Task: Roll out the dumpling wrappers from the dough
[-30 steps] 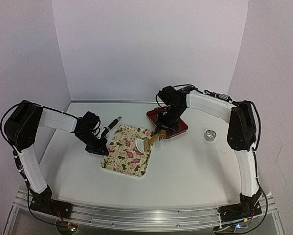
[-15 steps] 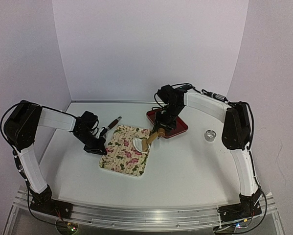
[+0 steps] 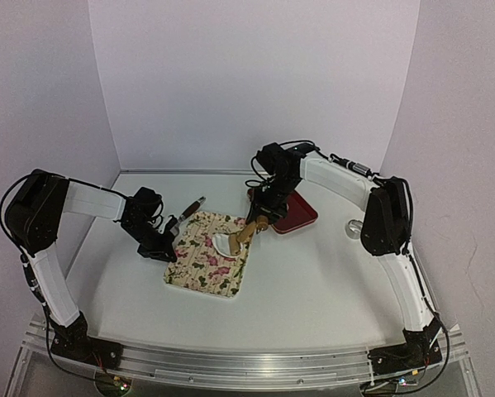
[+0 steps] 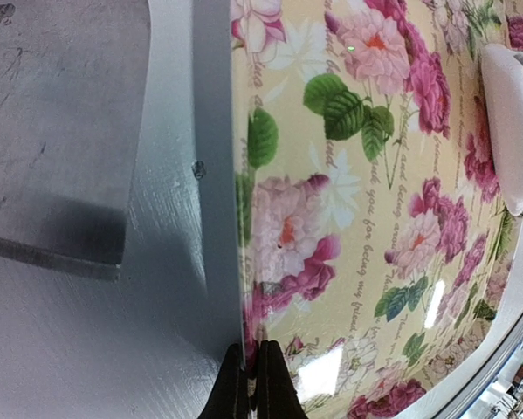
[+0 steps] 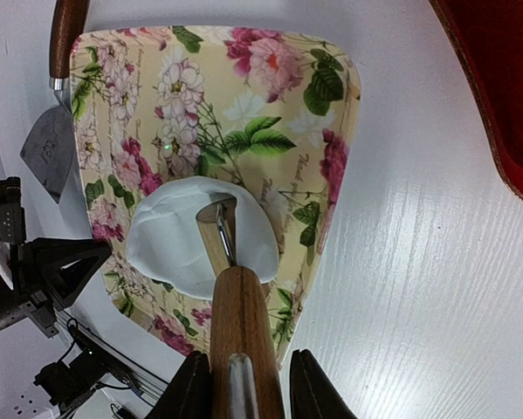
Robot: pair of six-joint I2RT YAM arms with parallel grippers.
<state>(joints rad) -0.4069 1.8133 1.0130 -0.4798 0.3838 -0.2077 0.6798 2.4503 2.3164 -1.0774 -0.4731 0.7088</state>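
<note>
White dough disc (image 5: pixel 169 249) mid floral tray (image 5: pixel 244 131): flattening seemingly partway, pinching wooden-handled roller (image 5: pixel 239 314) in right hand (image 5: pixel 244 384), pressing left hand (image 4: pixel 252 384) together at tray's edge.

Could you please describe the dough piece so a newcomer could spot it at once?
Look at the floral board in the middle of the white table. Near its far right edge lies the dough piece, beneath the tip of a wooden-handled utensil. It is the only plain white round patch on that flowered surface.
</note>
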